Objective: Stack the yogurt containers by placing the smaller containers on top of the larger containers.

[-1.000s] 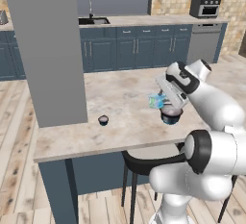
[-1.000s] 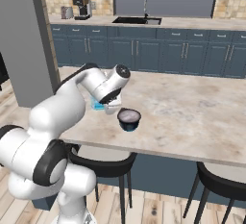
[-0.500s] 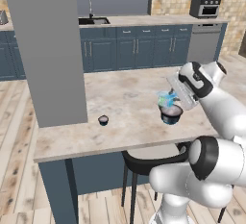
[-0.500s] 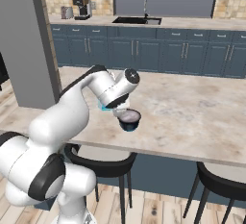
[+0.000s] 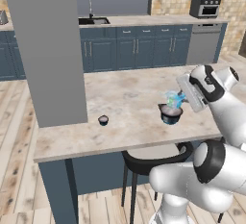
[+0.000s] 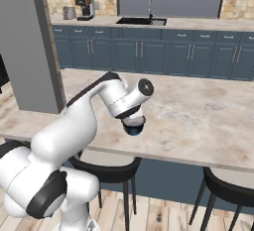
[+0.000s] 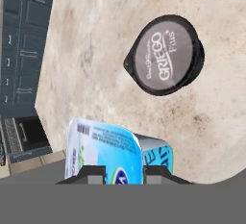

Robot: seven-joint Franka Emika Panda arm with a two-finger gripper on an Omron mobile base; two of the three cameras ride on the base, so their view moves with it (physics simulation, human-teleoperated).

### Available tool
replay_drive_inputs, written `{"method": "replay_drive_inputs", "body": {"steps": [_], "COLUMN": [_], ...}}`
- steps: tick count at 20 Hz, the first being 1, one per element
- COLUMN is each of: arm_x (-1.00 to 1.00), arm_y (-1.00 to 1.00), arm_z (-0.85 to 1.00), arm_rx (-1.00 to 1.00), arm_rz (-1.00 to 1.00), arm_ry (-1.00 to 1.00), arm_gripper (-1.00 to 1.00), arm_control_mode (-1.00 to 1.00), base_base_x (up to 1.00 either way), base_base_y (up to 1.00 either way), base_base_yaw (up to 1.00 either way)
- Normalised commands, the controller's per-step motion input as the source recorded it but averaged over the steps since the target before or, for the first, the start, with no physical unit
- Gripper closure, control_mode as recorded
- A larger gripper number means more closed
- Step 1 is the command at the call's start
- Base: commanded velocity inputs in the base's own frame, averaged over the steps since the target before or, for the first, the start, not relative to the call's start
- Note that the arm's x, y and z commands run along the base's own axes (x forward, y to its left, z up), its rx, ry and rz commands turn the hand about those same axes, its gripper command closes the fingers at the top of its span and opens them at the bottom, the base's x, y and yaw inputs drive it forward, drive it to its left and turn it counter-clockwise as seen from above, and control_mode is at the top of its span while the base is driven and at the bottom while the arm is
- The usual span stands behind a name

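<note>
**Blue yogurt box hanging over the big cup**

While the tool (image 7: 124, 177) is gripping the light-blue container (image 7: 117, 153) between nearly closed tips, it is hovering just above and beside the large dark cup (image 5: 170, 114), which is sitting on the marble table (image 5: 120, 98) near the front edge. In the hand view the large dark cup is showing a dark round lid printed with pale lettering, with a small tab at one side, and it is lying apart from the held box, not under it. Well off to the left in the left base view, the tiny dark cup (image 5: 103, 119) is standing alone on the table, close to a broad grey pillar (image 5: 45, 50) that is rising from the table's left end. A black stool (image 5: 153, 158) is tucked under the front edge, and another stool (image 6: 225, 188) is showing in the right base view. Behind the table, blue cabinets (image 5: 139, 50) are running along the wall, with a sink (image 6: 141, 21), a coffee machine (image 6: 85, 7) and a toaster oven (image 5: 205, 7) on the back counter.

The white arm is bending up and over from the base, its wrist tipping the tool down and forward over the table. The light-blue container is looking glossy and boxy, with a barcode and printed label, tilting in the grip.
</note>
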Motion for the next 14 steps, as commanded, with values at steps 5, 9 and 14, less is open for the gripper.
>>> {"method": "replay_drive_inputs", "body": {"steps": [5, 9, 14], "arm_x": [0.0, 0.03, 0.07], "arm_y": [-0.16, -0.16, -0.12], "arm_z": [-0.09, -0.09, -0.1], "arm_rx": [0.0, 0.0, 0.0], "arm_rz": [0.0, 0.0, 0.0], "arm_ry": [0.0, 0.0, 0.0], "arm_gripper": [1.0, 1.0, 1.0], "arm_control_mode": [-1.0, -1.0, -1.0], "base_base_x": [0.0, 0.0, 0.0], "base_base_y": [0.0, 0.0, 0.0], "base_base_yaw": [0.0, 0.0, 0.0]}}
